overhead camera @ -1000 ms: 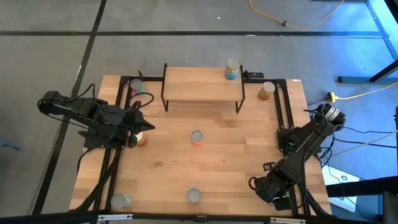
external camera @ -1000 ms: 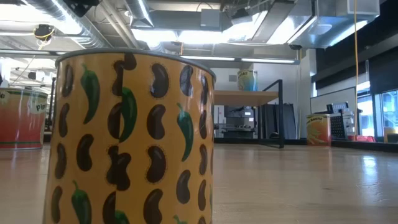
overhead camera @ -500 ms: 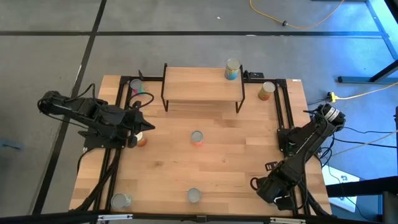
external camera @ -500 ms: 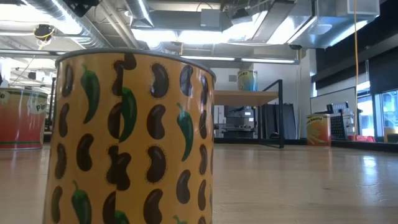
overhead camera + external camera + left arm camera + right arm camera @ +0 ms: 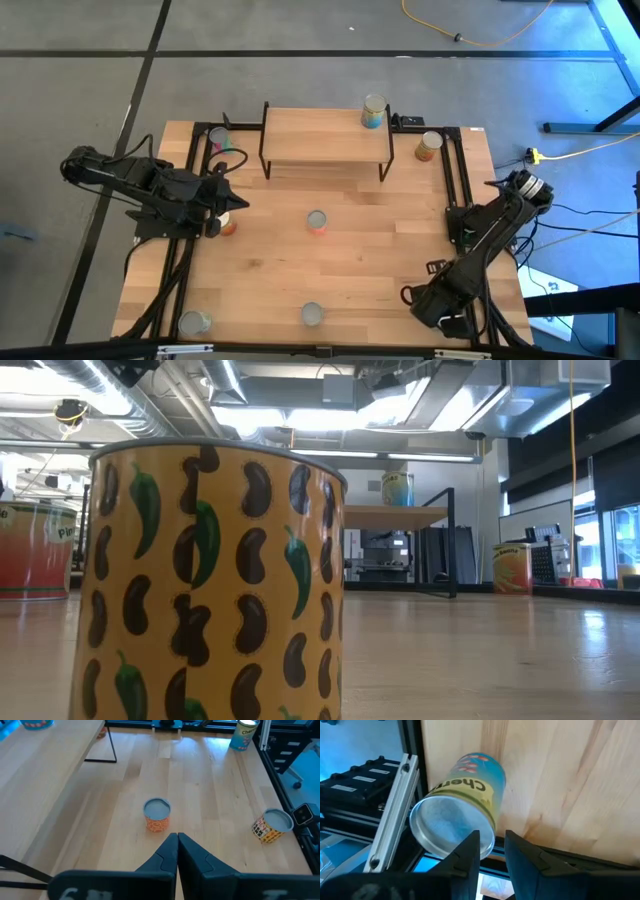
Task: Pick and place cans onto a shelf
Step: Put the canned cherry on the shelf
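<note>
My left gripper (image 5: 238, 205) is shut and empty at the table's left side, close beside an orange can (image 5: 228, 226). Its wrist view shows an orange can (image 5: 157, 815) at the table's middle and a yellow bean can (image 5: 271, 825). My right gripper (image 5: 492, 851) is open over the near right corner. A teal-blue can (image 5: 465, 795) stands on its base just beyond the fingers, one fingertip (image 5: 470, 851) in front of its silver top. I cannot tell whether it touches. The shelf (image 5: 325, 136) stands at the far side with one can (image 5: 373, 111) on its right end.
Other cans stand at the far left (image 5: 218, 138), far right (image 5: 428, 146), near left corner (image 5: 192, 322) and near edge (image 5: 311, 314). The bean can (image 5: 210, 580) fills the low view. Black frame rails (image 5: 456, 180) run along the table's left and right sides.
</note>
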